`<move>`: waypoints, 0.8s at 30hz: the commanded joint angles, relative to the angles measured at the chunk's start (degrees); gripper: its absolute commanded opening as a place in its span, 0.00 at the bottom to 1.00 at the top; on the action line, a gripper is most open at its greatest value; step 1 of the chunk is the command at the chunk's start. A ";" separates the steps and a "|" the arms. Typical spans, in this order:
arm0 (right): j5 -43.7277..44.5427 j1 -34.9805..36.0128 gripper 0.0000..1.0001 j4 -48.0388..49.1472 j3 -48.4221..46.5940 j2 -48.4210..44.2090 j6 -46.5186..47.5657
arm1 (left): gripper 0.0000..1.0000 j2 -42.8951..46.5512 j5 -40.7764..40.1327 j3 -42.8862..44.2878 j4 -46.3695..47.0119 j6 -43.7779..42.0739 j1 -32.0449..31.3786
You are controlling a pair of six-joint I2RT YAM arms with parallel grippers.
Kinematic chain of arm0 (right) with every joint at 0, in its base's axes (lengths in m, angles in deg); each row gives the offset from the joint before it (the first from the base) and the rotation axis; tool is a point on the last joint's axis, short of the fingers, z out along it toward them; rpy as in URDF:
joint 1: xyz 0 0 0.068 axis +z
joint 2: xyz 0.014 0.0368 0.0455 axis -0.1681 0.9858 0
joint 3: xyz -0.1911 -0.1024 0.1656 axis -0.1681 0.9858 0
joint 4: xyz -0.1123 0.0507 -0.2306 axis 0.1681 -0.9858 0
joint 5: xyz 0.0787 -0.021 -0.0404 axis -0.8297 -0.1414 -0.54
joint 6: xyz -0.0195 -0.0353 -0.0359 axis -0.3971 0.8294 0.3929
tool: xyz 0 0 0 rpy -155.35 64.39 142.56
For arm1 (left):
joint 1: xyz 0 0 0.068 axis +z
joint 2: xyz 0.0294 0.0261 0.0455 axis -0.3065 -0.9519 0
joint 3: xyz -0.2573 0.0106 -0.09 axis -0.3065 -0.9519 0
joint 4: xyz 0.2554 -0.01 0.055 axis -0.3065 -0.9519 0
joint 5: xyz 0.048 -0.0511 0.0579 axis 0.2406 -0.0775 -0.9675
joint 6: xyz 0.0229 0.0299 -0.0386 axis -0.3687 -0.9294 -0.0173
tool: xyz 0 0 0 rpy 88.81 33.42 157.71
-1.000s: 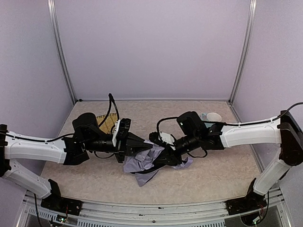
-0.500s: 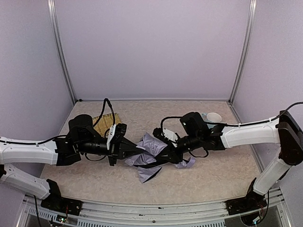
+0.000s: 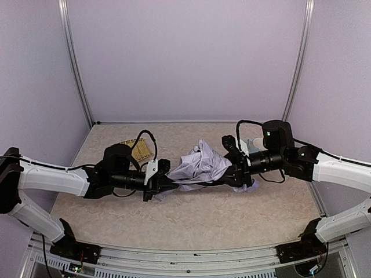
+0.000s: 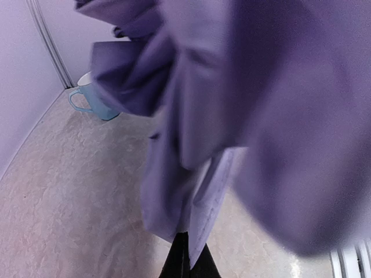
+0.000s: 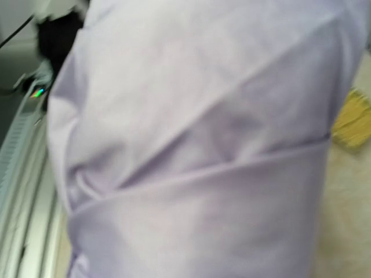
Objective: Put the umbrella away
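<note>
Umbrella (image 3: 200, 165): light, fabric floppy & slippery, shaft stiff, so hold shaft/handle, not cloth. Left pincer (image 3: 167, 183) clamps its left end, right pincer (image 3: 231, 175) grips the right end

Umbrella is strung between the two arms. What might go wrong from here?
1. The left jaws are shut on what looks like only fabric of the umbrella; pulling may slip or tear it.
2. Fabric fills the right wrist view, so the right jaws' hold cannot be checked.
3. The blue cup sits close behind the right jaws and may be knocked.
</note>
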State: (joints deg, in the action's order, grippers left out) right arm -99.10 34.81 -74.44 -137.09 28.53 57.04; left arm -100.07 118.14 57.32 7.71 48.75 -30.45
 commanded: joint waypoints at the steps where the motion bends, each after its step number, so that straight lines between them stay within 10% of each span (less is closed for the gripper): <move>1: -7.40 4.45 0.10 -4.34 -4.60 -2.83 6.68 | 0.00 -7.35 -1.03 5.97 -1.53 -4.91 1.44; 24: 3.86 22.48 0.02 -16.98 -4.00 24.87 11.26 | 0.00 -29.48 -19.57 21.43 11.15 -15.08 4.90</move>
State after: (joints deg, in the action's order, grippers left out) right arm -79.23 52.43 -86.20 -142.64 47.99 72.23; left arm -128.42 115.21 76.10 9.26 35.46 -30.20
